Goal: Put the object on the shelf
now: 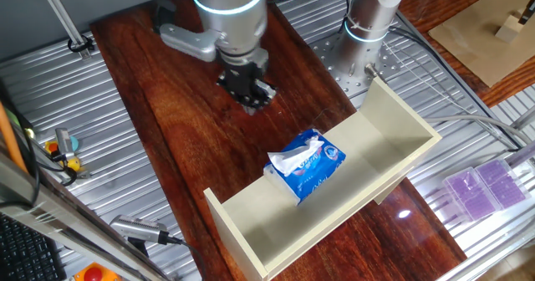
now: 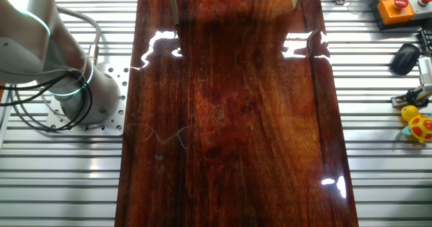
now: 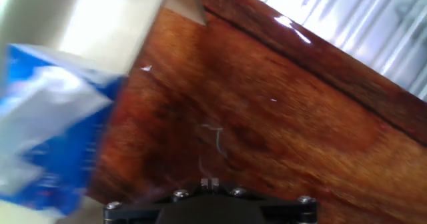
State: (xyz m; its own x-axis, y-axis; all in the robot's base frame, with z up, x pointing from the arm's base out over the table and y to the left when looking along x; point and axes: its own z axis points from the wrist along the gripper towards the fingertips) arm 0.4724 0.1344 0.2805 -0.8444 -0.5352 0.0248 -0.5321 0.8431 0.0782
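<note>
The blue-and-white tissue pack (image 1: 308, 166) lies in the cream shelf (image 1: 393, 135), at its open long edge on the gripper's side, with white tissue sticking out towards the left. My gripper (image 1: 253, 94) hangs above the wooden table up and left of the pack, apart from it, shut and empty. In the hand view the pack (image 3: 47, 131) is blurred at the left with the shelf (image 3: 107, 17) behind it, and my fingertips (image 3: 210, 183) are pressed together at the bottom. In the other fixed view only two shelf boards (image 2: 173, 1) show at the top edge; the pack is out of view.
Purple boxes (image 1: 485, 189) sit on the metal bench to the right. A second arm's base (image 1: 368, 22) stands behind the shelf. A red button (image 2: 395, 7), a mouse (image 2: 405, 58) and a yellow toy (image 2: 418, 122) lie off the wood.
</note>
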